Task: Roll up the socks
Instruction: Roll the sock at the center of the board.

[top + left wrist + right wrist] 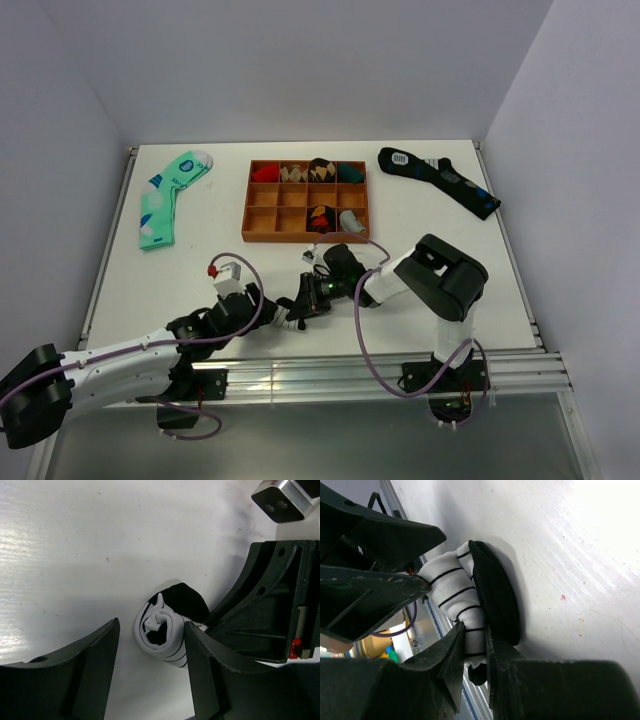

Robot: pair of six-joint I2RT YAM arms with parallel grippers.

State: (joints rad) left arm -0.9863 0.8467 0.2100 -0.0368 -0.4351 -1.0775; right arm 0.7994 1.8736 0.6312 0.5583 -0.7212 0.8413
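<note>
The white sock with thin black stripes is rolled into a tight bundle on the table near the front edge, its black end lying flat behind it. My right gripper is shut on one end of the roll, pinching it between both fingers. My left gripper is open at the other end: its right finger is against the roll and its left finger is apart from it. In the top view the two grippers, left and right, meet nose to nose and hide most of the sock.
A wooden compartment tray with rolled socks in some cells stands behind the grippers. A mint green sock lies at the back left and a long black sock at the back right. The metal rail marks the front edge.
</note>
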